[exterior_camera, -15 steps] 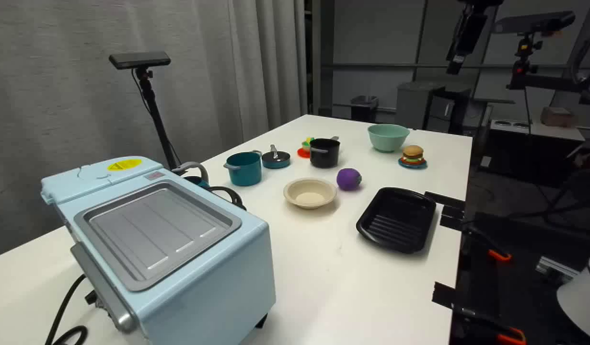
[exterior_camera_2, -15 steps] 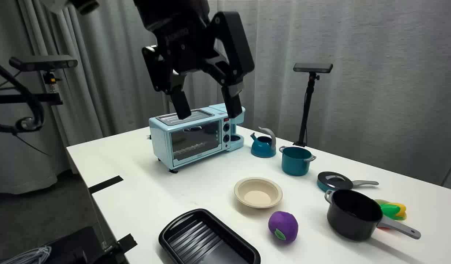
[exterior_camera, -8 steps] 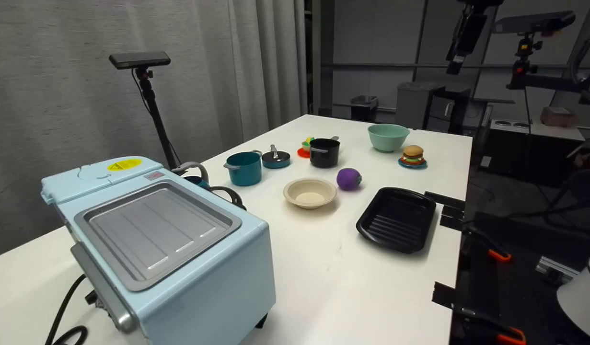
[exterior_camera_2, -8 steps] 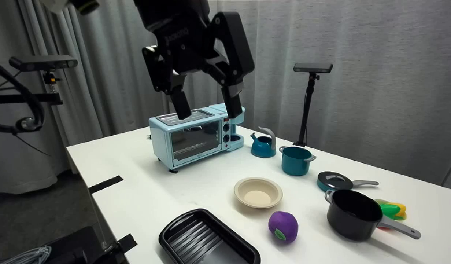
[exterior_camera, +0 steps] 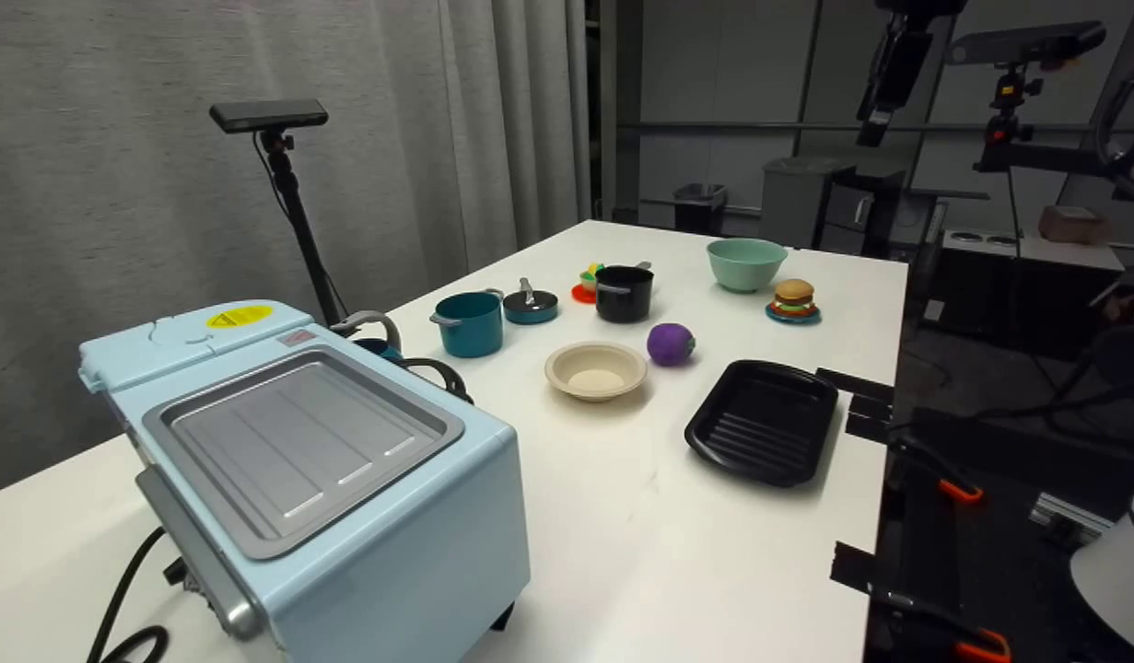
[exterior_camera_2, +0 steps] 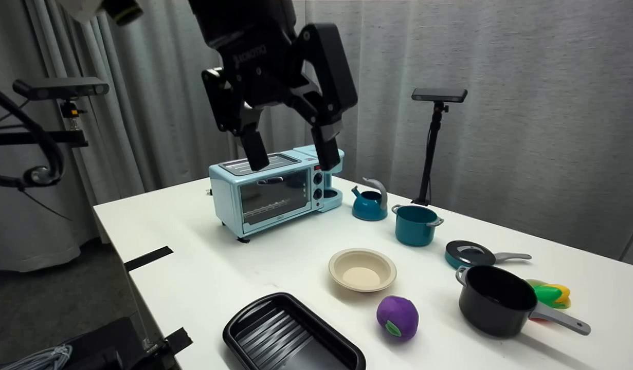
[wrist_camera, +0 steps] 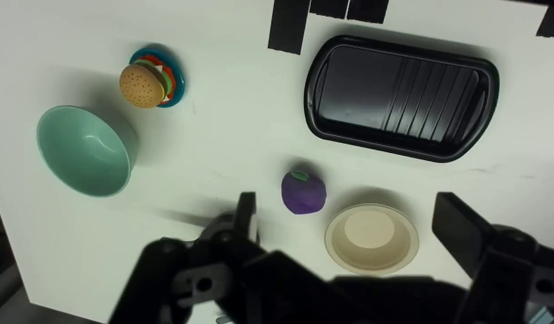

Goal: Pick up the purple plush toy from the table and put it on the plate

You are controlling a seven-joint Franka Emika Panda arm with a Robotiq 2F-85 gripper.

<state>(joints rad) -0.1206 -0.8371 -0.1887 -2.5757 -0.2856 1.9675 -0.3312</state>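
Note:
The purple plush toy [exterior_camera: 670,343] is round and dark with a green leaf patch. It sits on the white table [exterior_camera: 613,516] beside the cream plate [exterior_camera: 596,370]. The toy [exterior_camera_2: 397,317] and the plate [exterior_camera_2: 362,270] also show in an exterior view, a small gap apart. My gripper [exterior_camera_2: 292,160] hangs high above the table, open and empty. In the wrist view the plate [wrist_camera: 371,238] shows between the spread fingers of my gripper [wrist_camera: 345,198]. The toy [wrist_camera: 304,192] shows just beyond the fingertips, toward the left finger. The plate's lower edge touches the gripper body's outline there.
A black ridged tray [exterior_camera_2: 295,334] lies near the toy. A black pot [exterior_camera_2: 496,303], teal pot [exterior_camera_2: 415,226], lidded pan [exterior_camera_2: 470,253] and kettle [exterior_camera_2: 370,205] stand behind. A light blue oven [exterior_camera: 419,534], green bowl [exterior_camera: 746,264] and burger toy [exterior_camera: 793,299] also stand on the table.
My gripper has come down very slightly in the last half second, still open. The toy, the plate and the other objects have not moved.

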